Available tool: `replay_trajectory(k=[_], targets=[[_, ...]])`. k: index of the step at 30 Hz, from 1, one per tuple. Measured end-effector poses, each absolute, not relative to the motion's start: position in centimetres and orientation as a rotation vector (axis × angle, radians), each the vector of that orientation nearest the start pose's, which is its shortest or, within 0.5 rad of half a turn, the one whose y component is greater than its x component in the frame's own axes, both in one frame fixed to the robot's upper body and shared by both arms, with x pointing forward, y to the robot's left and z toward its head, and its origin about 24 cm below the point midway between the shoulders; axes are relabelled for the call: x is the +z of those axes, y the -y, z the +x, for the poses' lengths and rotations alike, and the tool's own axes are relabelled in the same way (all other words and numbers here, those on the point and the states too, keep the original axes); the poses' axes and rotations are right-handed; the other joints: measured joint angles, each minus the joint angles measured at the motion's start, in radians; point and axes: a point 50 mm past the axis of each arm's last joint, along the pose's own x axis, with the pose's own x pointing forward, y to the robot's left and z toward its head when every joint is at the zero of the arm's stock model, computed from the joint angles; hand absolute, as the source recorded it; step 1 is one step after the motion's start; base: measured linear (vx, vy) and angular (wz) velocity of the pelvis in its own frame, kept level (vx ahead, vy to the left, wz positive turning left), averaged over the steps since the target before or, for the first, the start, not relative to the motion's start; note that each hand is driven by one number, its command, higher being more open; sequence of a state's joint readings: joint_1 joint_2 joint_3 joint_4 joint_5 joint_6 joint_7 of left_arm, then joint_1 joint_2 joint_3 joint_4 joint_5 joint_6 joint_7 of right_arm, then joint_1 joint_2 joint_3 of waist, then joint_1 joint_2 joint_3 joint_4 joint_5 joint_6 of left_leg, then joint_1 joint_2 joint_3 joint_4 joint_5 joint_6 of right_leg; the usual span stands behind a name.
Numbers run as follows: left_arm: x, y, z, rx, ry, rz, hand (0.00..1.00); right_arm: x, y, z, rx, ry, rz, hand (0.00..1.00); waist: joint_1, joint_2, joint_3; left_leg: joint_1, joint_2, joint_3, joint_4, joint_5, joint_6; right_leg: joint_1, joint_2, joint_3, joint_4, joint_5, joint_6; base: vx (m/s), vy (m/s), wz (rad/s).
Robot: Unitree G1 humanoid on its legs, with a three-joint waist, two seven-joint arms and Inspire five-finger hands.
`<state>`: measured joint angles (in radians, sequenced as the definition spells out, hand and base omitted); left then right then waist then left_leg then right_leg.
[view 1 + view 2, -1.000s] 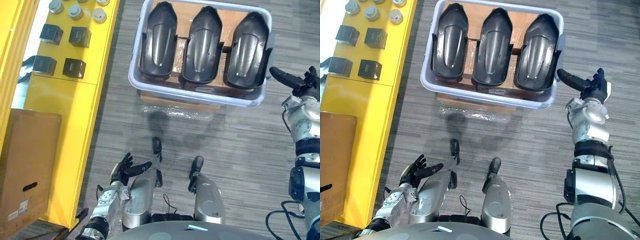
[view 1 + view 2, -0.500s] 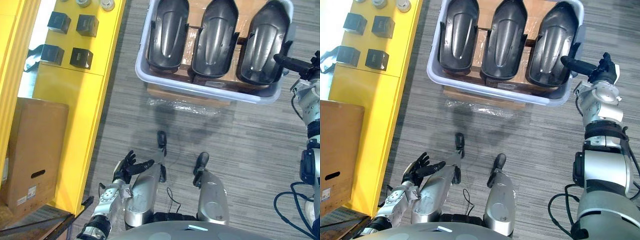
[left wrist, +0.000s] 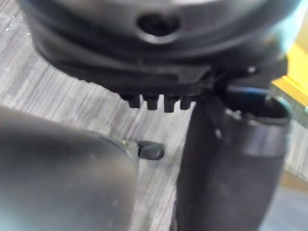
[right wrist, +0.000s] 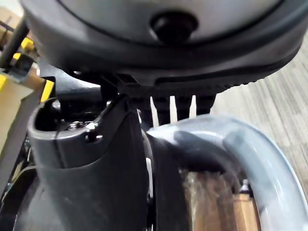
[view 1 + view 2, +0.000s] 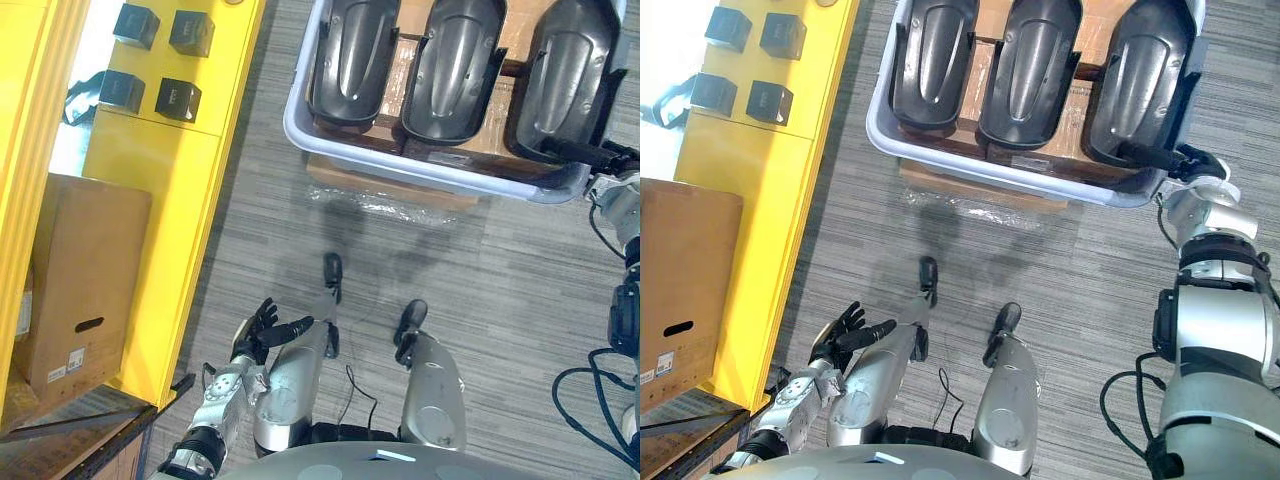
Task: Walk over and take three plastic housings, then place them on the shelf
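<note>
My right hand (image 5: 1185, 160), fingers straight and empty, has reached the right corner of the tub (image 5: 980, 163); the three housings (image 5: 1028, 70) lie inside it, so grasping comes next. My left hand (image 5: 845, 335) hangs open, well short of the tub.

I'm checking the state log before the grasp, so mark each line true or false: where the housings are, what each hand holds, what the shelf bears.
1. Three housings lie side by side in the bin. True.
2. The left hand holds a housing. False: it hangs low, open, holding nothing.
3. The right hand reaches to the bin's near right corner, by the right housing. True.
4. The yellow shelf bears a housing. False: it bears black cubes.
5. The bin stands on the carpet. False: a cardboard box lies under it.
</note>
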<state>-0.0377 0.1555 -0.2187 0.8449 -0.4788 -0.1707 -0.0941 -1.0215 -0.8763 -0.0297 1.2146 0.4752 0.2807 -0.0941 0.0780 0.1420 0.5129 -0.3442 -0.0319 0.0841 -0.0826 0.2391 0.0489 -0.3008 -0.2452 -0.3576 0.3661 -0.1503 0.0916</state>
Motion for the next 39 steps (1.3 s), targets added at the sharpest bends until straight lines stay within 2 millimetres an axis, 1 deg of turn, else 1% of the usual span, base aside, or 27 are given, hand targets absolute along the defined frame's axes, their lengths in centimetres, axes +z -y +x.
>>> replay_trajectory(k=[3, 6, 10, 15, 19, 20, 25, 28, 30, 36, 37, 39], targets=[[-11.2, -16.7, 18.9, -0.023, -0.651, -0.228, 1.0, 18.9, 40.1, 33.5, -0.689, -0.248, -0.017, 0.0, -0.002, 0.002, -0.001, -0.001, 0.004, 0.0, 0.0, 0.002, -0.003, -0.008, 0.001, 0.002, 0.009, -0.006, -0.005, 0.0, -0.056, -0.02], [-11.2, -16.7, 18.9, -0.023, -0.652, -0.228, 1.0, 18.9, 40.1, 33.5, -0.684, -0.251, -0.029, 0.0, -0.002, 0.003, -0.001, -0.001, 0.007, 0.0, 0.0, 0.007, -0.004, -0.011, 0.002, 0.002, 0.018, -0.013, -0.006, 0.01, -0.067, -0.01], [-11.2, -16.6, 18.9, -0.029, -0.651, -0.225, 1.0, 19.5, 40.0, 33.8, -0.666, -0.219, -0.043, 0.0, -0.002, 0.006, -0.002, 0.0, 0.01, 0.0, 0.0, 0.01, -0.005, -0.012, 0.003, 0.002, 0.025, -0.015, -0.009, 0.02, -0.055, 0.0], [-11.2, -16.6, 18.9, -0.03, -0.652, -0.225, 1.0, 19.3, 40.1, 33.6, -0.682, -0.241, -0.048, 0.0, -0.009, 0.006, -0.002, 0.003, 0.008, 0.0, 0.0, 0.016, 0.0, -0.009, 0.002, 0.003, 0.027, -0.014, -0.008, 0.01, -0.028, 0.01], [-11.1, -16.5, 18.9, -0.031, -0.65, -0.224, 1.0, 19.1, 40.0, 33.7, -0.695, -0.243, -0.056, 0.0, -0.006, 0.005, -0.001, 0.014, 0.01, 0.0, 0.0, 0.019, -0.001, 0.001, 0.004, 0.002, 0.029, -0.014, -0.008, 0.0, -0.041, 0.01], [-11.1, -16.5, 18.9, -0.036, -0.649, -0.219, 1.0, 18.9, 39.8, 33.8, -0.699, -0.248, -0.057, 0.0, -0.007, 0.004, -0.001, 0.031, 0.009, 0.002, -0.001, 0.019, -0.001, 0.021, 0.004, 0.002, 0.021, -0.013, -0.007, 0.01, -0.039, -0.01], [-10.9, -16.4, 19.0, -0.044, -0.638, -0.216, 1.0, 18.1, 39.7, 33.7, -0.7, -0.261, -0.057, 0.0, -0.005, 0.002, 0.001, 0.054, 0.01, 0.002, -0.002, 0.019, -0.001, 0.053, 0.008, 0.001, -0.003, -0.008, 0.0, 0.02, -0.038, 0.0], [-11.0, -16.5, 18.9, -0.039, -0.653, -0.22, 1.0, 17.2, 39.6, 33.6, -0.697, -0.277, -0.057, 0.0, -0.006, -0.001, 0.003, 0.078, 0.01, 0.007, -0.002, 0.019, -0.001, 0.091, 0.014, 0.0, -0.03, 0.004, 0.007, 0.04, -0.049, -0.02], [-11.1, -16.6, 18.6, -0.035, -0.659, -0.222, 1.0, 16.7, 39.2, 33.7, -0.683, -0.273, -0.078, 0.0, -0.011, -0.006, 0.005, 0.096, 0.011, 0.011, -0.002, 0.018, 0.0, 0.119, 0.019, 0.0, -0.057, 0.014, 0.01, 0.03, -0.039, -0.04], [-11.3, -16.9, 18.1, -0.017, -0.675, -0.231, 1.0, 16.1, 38.7, 33.6, -0.652, -0.256, -0.124, 0.0, -0.017, -0.006, 0.004, 0.112, 0.015, 0.026, -0.003, -0.001, 0.002, 0.147, 0.028, 0.005, -0.096, 0.031, 0.017, 0.02, -0.038, -0.04], [-11.3, -17.0, 18.1, -0.015, -0.677, -0.231, 1.0, 16.0, 38.7, 33.5, -0.65, -0.255, -0.128, 0.0, -0.017, -0.01, 0.006, 0.112, 0.014, 0.028, -0.003, -0.002, 0.001, 0.149, 0.027, 0.005, -0.103, 0.035, 0.019, 0.03, -0.02, -0.05], [-11.3, -17.0, 18.0, -0.014, -0.679, -0.223, 1.0, 15.7, 38.5, 33.2, -0.636, -0.24, -0.164, 0.0, -0.024, -0.011, 0.005, 0.112, 0.009, 0.027, -0.002, -0.003, 0.0, 0.162, 0.023, 0.003, -0.13, 0.048, 0.028, 0.05, -0.013, 0.0]])
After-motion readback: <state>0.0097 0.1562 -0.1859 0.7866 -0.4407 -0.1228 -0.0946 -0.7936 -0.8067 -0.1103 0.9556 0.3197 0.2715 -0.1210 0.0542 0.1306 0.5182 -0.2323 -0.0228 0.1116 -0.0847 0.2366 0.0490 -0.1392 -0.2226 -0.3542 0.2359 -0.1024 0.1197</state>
